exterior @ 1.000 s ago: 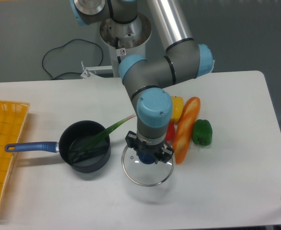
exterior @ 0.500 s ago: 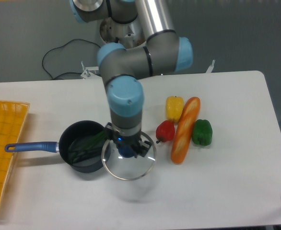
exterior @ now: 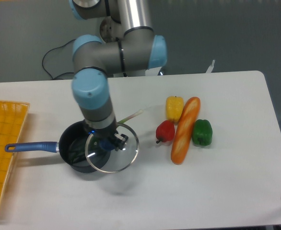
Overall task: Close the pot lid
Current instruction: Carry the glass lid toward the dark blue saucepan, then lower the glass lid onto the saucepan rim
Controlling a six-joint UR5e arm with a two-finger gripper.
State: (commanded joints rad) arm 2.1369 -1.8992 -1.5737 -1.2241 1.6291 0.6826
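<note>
White table (exterior: 227, 182), no legible writing.

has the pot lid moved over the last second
Yes. The claw has carried the pot lid leftward, away from the orange bread loaf, so it now partly overlaps the pot.

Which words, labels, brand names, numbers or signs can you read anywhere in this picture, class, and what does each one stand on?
None can be read.
The pot, the pot lid held in the gripper, the orange basket and the toy vegetables show no print.
The robot arm shows no legible marking at this size.
</note>
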